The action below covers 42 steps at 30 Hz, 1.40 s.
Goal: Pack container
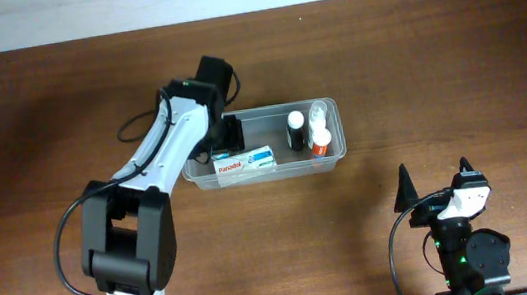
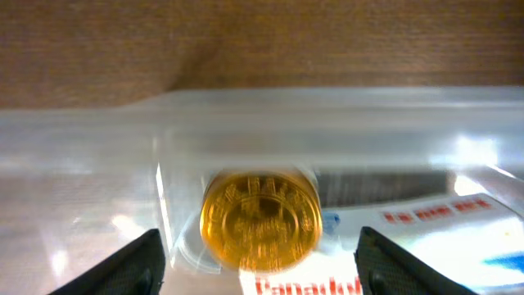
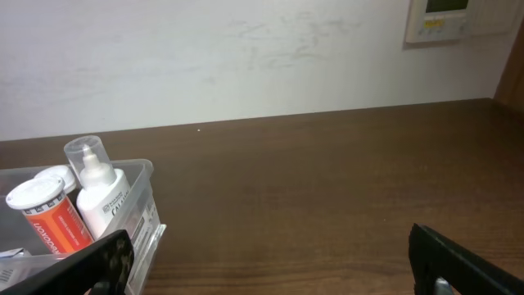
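Table (image 1: 38, 115): we are looking down on a dark brown wooden top that is carrying everything else.
Left arm (image 1: 158, 145): it is reaching from the near edge up and to the right, with its wrist hanging over the left end of the tub.
Container (image 1: 340, 128): the clear plastic tub is sitting near the middle of the table, long side running left to right, well apart from the right arm.
Right gripper (image 1: 436, 179): it is resting near the lower right edge, away from the tub, with its jaws standing spread wide and nothing between them.
Left gripper (image 2: 258, 239): we are seeing its fingers (image 2: 147, 254) standing apart inside the tub, released, each clear of the gold lid between them.
Panadol box (image 1: 245, 161): it is lying flat in the left half of the tub, against the near wall.
Bottles: three are standing at the right end, a dark bottle (image 1: 295, 128) with a white cap, a white bottle (image 1: 317, 114) under a clear cap, and an orange bottle (image 1: 320, 142) with a white cap.
Gold lid (image 2: 260, 220): it is showing round and blurred, end-on, just beside the box; we cannot tell what it is capping.
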Available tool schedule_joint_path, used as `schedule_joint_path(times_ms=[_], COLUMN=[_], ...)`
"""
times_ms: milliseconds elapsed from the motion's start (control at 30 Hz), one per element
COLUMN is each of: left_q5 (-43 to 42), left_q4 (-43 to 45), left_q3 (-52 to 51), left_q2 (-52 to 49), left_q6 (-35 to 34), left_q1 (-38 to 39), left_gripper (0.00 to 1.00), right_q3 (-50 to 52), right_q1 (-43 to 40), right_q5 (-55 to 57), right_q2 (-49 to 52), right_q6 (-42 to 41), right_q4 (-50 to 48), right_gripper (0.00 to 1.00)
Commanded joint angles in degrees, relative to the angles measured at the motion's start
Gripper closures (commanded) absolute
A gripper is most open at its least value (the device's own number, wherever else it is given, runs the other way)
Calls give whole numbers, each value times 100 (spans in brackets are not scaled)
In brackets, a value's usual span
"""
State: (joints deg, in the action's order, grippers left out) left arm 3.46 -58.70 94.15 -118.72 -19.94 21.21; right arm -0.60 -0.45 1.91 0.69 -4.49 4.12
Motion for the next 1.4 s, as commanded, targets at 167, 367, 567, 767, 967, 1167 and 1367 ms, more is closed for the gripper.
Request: schedule_joint_path(times_ms=[167, 367, 567, 767, 967, 1167, 1367], left_q5=[0, -20, -24, -22, -109, 334, 1421], left_q4=[-767, -1685, -2492, -3185, -3228, -3718, -3799], left_q3=[1202, 1353, 1353, 1353, 1353, 1353, 1353], left_q2=[761, 1478, 2365, 3126, 3429, 3458, 3858], left_q6=[203, 225, 221, 221, 221, 221, 223], left_q1=[2, 83, 494, 960, 1176, 1165, 1165], left_gripper=[5, 1, 1, 1, 1, 1, 0], right_q3=[28, 28, 28, 28, 28, 28, 28], right_q1=[-33, -33, -33, -33, -33, -33, -33], right_q5=[26, 26, 26, 26, 26, 28, 28], right_q2=[-48, -48, -48, -48, -48, -48, -48], right_q6=[0, 0, 0, 0, 0, 2, 0], right_q4=[44, 42, 44, 44, 44, 44, 42], right_gripper=[2, 2, 2, 1, 2, 2, 2])
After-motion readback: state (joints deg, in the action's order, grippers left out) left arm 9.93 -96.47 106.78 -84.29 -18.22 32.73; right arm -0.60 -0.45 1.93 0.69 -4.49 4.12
